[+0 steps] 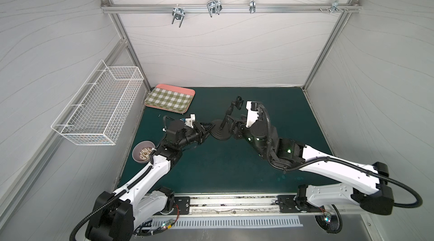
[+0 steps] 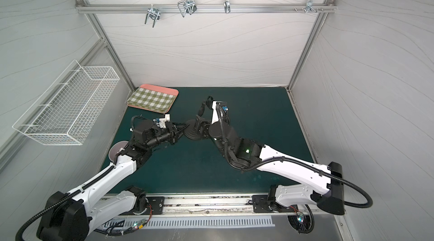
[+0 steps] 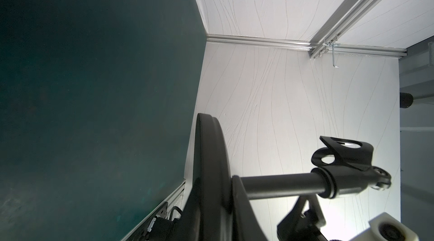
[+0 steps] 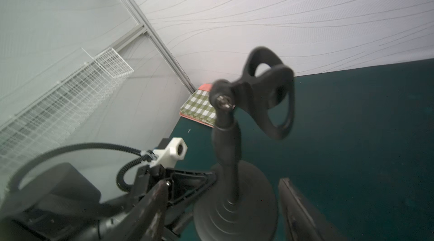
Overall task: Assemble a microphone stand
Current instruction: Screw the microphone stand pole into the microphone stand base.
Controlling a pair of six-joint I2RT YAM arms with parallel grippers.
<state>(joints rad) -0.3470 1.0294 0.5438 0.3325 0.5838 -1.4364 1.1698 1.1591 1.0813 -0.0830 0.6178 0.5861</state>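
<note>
Nearest the top camera, the left arm (image 1: 141,181) and the right arm (image 1: 340,171) are reaching in from the near edge of the green table (image 1: 211,169) toward its middle. There the microphone stand (image 1: 222,128) is between them. Its round base (image 1: 217,135) is being held up off the table, the rod (image 1: 225,120) is rising from the centre of the dome, and the U-shaped clip (image 1: 238,103) is sitting on top of the rod. The left pincer (image 1: 207,130) is pinching fully closed on the rim of the base from the robot's left side, and in the left wrist view the disc's edge is showing close up. The right pincer (image 4: 223,184) is standing wide open around the rod. In the right wrist view its 2 fingers (image 4: 152,204) are flanking the rod, apart from it on both sides and gripping nothing. A tray (image 1: 170,99) with a green check pattern is lying in the table's far left corner. A grey bowl (image 1: 143,154) is sitting at the left edge, just beside the left arm. A white wire basket (image 1: 98,108) is hanging on the left wall, and metal hooks (image 1: 213,7) are hanging from a rail (image 1: 281,8) on the back wall.
</note>
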